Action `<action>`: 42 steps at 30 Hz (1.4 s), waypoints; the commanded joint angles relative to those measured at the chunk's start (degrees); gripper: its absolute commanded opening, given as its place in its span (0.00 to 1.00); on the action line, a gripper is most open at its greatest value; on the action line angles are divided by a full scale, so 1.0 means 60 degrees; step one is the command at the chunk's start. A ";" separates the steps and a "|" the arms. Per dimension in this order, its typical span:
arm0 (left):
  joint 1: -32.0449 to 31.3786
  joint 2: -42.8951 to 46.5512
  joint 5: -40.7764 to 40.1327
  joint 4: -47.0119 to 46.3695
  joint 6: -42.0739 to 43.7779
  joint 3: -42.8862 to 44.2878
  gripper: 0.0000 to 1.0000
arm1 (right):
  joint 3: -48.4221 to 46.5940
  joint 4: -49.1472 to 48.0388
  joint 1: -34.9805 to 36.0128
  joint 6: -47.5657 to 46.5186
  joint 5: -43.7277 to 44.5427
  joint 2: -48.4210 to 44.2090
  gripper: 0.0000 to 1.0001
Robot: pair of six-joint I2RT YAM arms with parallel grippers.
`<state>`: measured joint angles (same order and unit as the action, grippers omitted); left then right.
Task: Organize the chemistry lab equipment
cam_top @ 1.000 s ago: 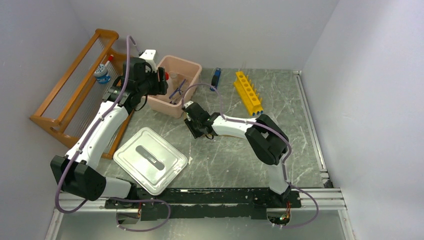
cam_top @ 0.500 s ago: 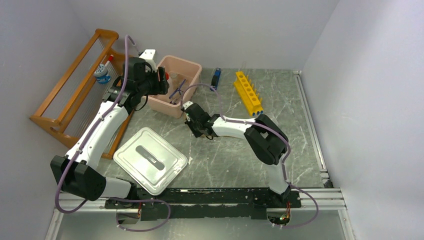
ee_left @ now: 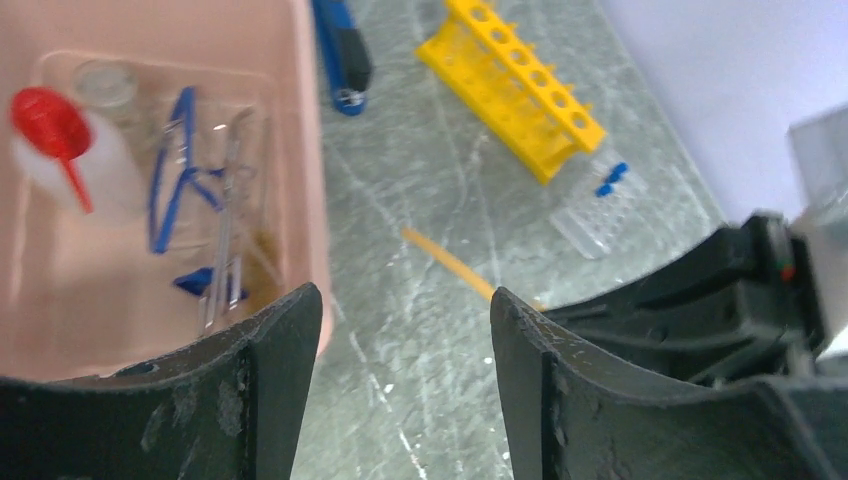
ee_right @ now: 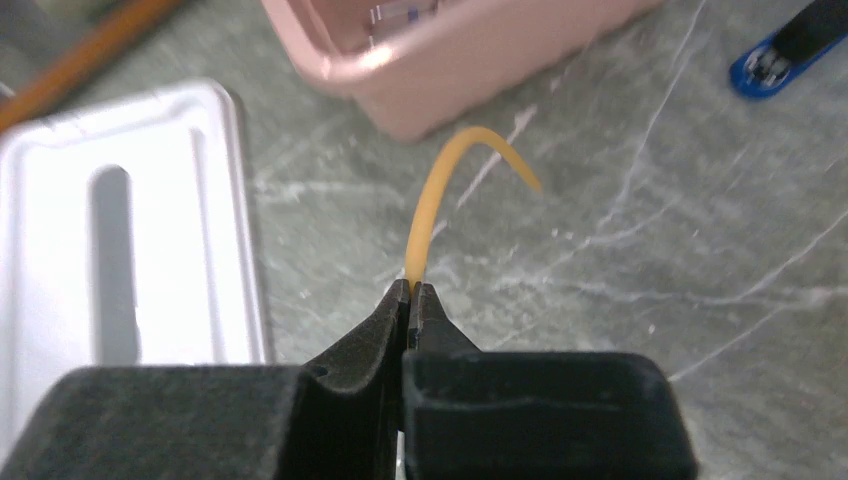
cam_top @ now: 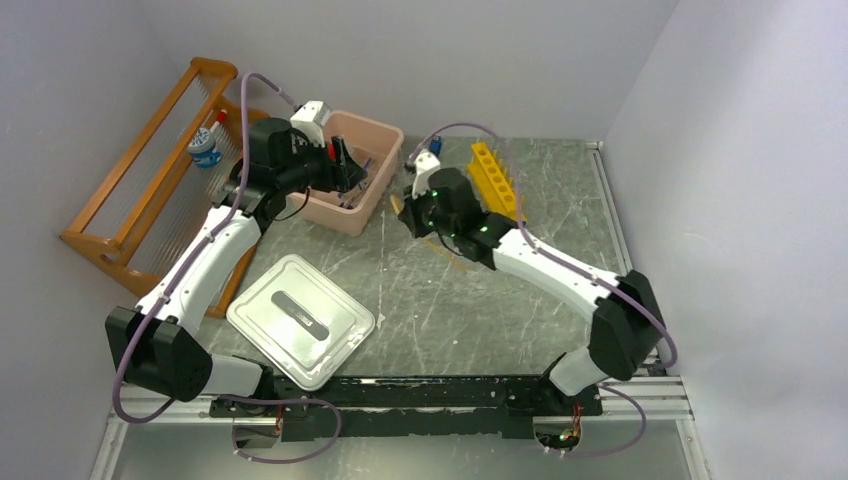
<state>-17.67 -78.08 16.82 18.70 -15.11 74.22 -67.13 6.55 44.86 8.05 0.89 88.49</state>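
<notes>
Since a second ago your right arm has lifted off the table in front of the pink tub point(cam_top: 335, 212) and swung up and right toward the yellow rack point(cam_top: 495, 180), while your left arm has reached further right, over the tub's inside. The right gripper point(ee_right: 409, 290) is now pinched tight partway along the single tan rubber hose point(ee_right: 430, 215), a thin, smooth, flexible tube that rises from the black fingertips and curls over to the right, one free end in the air above the grey-green marbled table point(cam_top: 450, 310). The left gripper point(ee_left: 400, 300) hangs spread wide and empty, its two scuffed black fingers point(ee_left: 270, 380) straddling the tub's right rim. Inside that one rounded plastic tub you have one white squeeze bottle point(ee_left: 100, 170) with a red cone cap, one small clear jar point(ee_left: 105, 80) just behind it, one pair of slim blue plastic tongs point(ee_left: 175, 190), and thin metal tools point(ee_left: 228, 230) lying alongside, their number blurred. On the table, clear tubes point(ee_left: 600, 205) lie at the near end of the yellow rack, a long block with one row of round holes; two blue caps show. One grey-white ribbed lid point(cam_top: 300, 320) lies flat near the left arm, and one slatted wooden rack point(cam_top: 140, 180) leans at the left wall
</notes>
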 commanded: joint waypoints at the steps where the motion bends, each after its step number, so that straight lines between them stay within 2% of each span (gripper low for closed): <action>1: 0.0047 0.0252 0.2838 -0.2086 -0.0393 -0.0431 0.65 | -0.0336 -0.0262 -0.0621 0.0643 -0.1367 -0.0807 0.00; 4: 0.0045 0.0310 0.3880 -0.3410 -0.0831 -0.0740 0.63 | -0.0571 -0.0271 -0.1007 0.0920 -0.2111 -0.1188 0.00; 8: 0.0032 0.0315 0.4519 -0.4162 -0.1220 -0.0956 0.58 | -0.0940 -0.0243 -0.1254 0.1509 -0.2318 -0.1550 0.00; 16: -0.0588 0.0491 0.5201 -0.6081 -0.2607 -0.2166 0.67 | -0.1803 -0.0547 -0.1341 0.4303 -0.1499 -0.1569 0.00; 21: -0.1435 0.0208 0.3896 -0.5891 -0.2462 -0.1929 0.65 | -0.1447 -0.1490 -0.1383 0.5958 -0.1000 -0.1561 0.00; 26: -0.1727 0.0004 0.2535 -0.6221 -0.2803 -0.1778 0.61 | -0.1567 -0.1513 -0.1434 0.6481 -0.1161 -0.1449 0.00; 32: -0.1742 0.0097 0.2108 -0.6985 -0.2763 -0.1979 0.34 | -0.1496 -0.1476 -0.1491 0.6657 -0.1209 -0.1464 0.00; 34: -0.1742 0.0069 0.2031 -0.6981 -0.2618 -0.1896 0.30 | -0.1508 -0.1434 -0.1518 0.6649 -0.1230 -0.1426 0.00; 38: -0.1742 0.0009 0.2064 -0.6871 -0.2281 -0.1660 0.06 | -0.1475 -0.1436 -0.1542 0.6630 -0.1304 -0.1363 0.00; 40: -0.1742 0.0039 0.2096 -0.6658 -0.2040 -0.1525 0.05 | -0.1499 -0.1407 -0.1569 0.6567 -0.1400 -0.1300 0.00; 42: -0.1742 0.0039 0.2031 -0.5906 -0.1577 -0.1190 0.05 | -0.1596 -0.1210 -0.1601 0.6432 -0.1274 -0.1259 0.25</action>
<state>-28.03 -77.80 30.65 -19.11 -29.89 62.39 -76.25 -1.04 35.83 47.44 -6.72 80.14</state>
